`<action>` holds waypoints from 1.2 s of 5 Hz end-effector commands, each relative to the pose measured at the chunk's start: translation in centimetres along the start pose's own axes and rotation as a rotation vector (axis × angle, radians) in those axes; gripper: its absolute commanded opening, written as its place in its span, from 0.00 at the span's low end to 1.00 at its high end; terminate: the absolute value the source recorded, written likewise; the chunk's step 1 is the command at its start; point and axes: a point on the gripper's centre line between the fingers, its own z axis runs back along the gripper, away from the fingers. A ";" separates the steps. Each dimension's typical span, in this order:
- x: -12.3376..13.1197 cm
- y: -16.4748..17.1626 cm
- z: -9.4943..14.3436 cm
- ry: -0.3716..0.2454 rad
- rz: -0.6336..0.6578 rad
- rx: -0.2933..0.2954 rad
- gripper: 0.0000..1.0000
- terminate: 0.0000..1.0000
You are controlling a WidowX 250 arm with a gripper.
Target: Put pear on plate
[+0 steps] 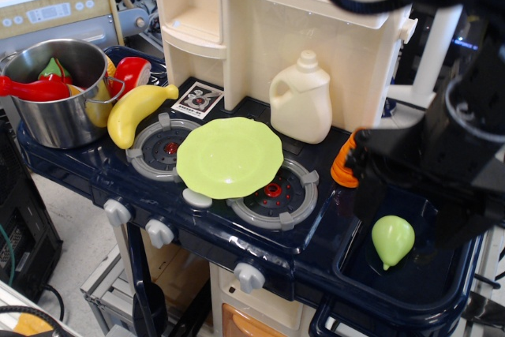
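Observation:
The light green pear [392, 240] lies in the dark blue sink [394, 290] at the right end of the toy kitchen. The yellow-green scalloped plate [229, 155] rests across the two grey burners in the middle of the stove. My black gripper [416, 212] hangs low over the sink, just above the pear. Its jaws stand apart, one finger [368, 187] left of the pear and the other to its right. The gripper is open and holds nothing. It hides the faucet and much of the sink.
A yellow banana [134, 112] lies beside a steel pot [59, 96] full of toys at the left. A cream detergent bottle [301, 102] stands behind the plate. An orange cone [344, 167] stands between stove and sink, partly behind the gripper. The cream cabinet wall [237, 29] rises at the back.

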 end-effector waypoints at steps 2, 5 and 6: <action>1.9 -1.4 -3.3 -0.060 0.018 -0.038 1.00 0.00; 2.5 -1.4 -3.8 -0.068 -0.002 -0.040 1.00 0.00; 2.5 -1.4 -3.8 -0.068 -0.002 -0.040 1.00 0.00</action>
